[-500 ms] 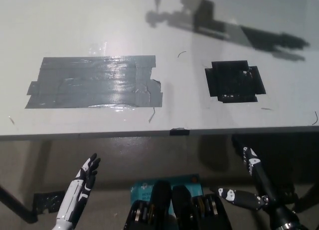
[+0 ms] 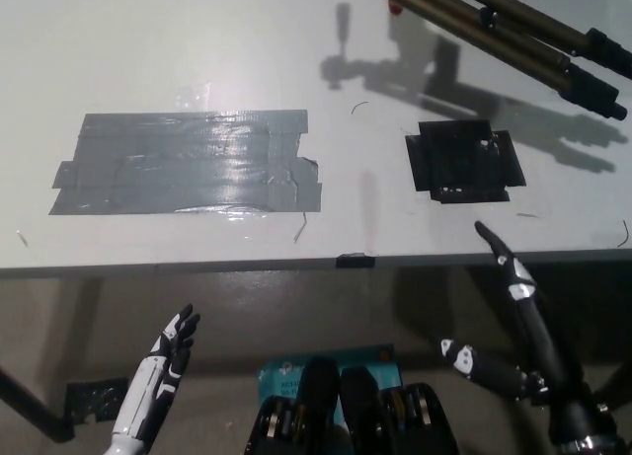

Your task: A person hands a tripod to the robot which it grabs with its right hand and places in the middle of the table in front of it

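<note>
Fingers (image 2: 506, 267) of the black right hand (image 2: 533, 371) are spread and empty, pointing toward the black tape patch, while the tripod (image 2: 513, 38) lies well ahead over the far right of the table (image 2: 197, 40), long axis slanting toward the right edge, much farther from the white left hand (image 2: 163, 366) resting at lower left.

A white table (image 2: 148, 40) is filling the upper frame, with overhead light glinting off a grey duct-tape patch (image 2: 188, 164) lying left of centre. A smaller black tape patch (image 2: 464, 161) is sitting well apart to its right, hard shadows (image 2: 464, 85) falling just above it. Below the table's edge, a dull brownish floor (image 2: 247, 312) is showing.
</note>
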Controlling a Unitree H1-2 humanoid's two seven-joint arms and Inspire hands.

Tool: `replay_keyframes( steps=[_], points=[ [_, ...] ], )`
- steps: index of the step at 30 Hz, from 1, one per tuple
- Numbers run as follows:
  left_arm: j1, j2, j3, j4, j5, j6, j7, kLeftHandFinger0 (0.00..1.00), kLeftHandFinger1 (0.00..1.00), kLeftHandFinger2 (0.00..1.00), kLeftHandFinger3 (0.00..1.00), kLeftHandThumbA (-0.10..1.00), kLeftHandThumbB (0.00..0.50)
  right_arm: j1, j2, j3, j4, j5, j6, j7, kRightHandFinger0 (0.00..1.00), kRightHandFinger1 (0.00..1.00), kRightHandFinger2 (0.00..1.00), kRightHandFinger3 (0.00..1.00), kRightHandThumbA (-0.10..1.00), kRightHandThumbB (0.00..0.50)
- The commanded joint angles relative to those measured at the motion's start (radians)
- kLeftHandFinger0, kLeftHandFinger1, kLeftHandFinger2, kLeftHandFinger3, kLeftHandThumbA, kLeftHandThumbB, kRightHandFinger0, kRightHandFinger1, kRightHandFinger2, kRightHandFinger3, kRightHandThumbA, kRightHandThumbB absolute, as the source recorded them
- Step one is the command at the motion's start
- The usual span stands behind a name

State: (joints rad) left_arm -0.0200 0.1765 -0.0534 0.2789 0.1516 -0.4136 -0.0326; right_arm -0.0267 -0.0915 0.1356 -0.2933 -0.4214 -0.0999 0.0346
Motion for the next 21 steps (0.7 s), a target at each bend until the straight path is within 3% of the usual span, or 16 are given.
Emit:
replay_keyframes(
  steps=[1,5,11,14,21],
  points=[
    [-0.016,0.022,0.0,-0.017,0.017,-0.056,0.014,1.0,1.0,1.0,1.0,1.0,0.28,-0.208,0.047,0.01,-0.213,-0.49,0.145,0.022,1.0,1.0,1.0,1.0,0.86,0.36],
    [-0.011,0.021,-0.007,-0.019,0.013,-0.056,0.013,1.0,1.0,1.0,1.0,1.0,0.284,-0.343,0.037,0.013,-0.086,-0.563,0.248,0.032,1.0,1.0,1.0,1.0,0.89,0.355],
    [0.023,0.017,-0.006,-0.036,0.01,-0.056,0.009,1.0,1.0,1.0,1.0,1.0,0.284,-0.492,0.005,0.01,0.159,-0.547,0.32,-0.043,1.0,1.0,1.0,1.0,0.91,0.332],
    [0.022,0.018,-0.004,-0.035,0.013,-0.056,0.012,1.0,1.0,1.0,1.0,1.0,0.29,-0.572,-0.014,0.012,0.26,-0.555,0.354,-0.055,1.0,1.0,1.0,1.0,0.98,0.331],
    [0.016,0.018,-0.007,-0.03,0.006,-0.056,0.01,1.0,1.0,1.0,1.0,1.0,0.296,-0.725,-0.041,0.002,0.424,-0.535,0.398,-0.085,1.0,1.0,1.0,1.0,0.95,0.341]
  ],
)
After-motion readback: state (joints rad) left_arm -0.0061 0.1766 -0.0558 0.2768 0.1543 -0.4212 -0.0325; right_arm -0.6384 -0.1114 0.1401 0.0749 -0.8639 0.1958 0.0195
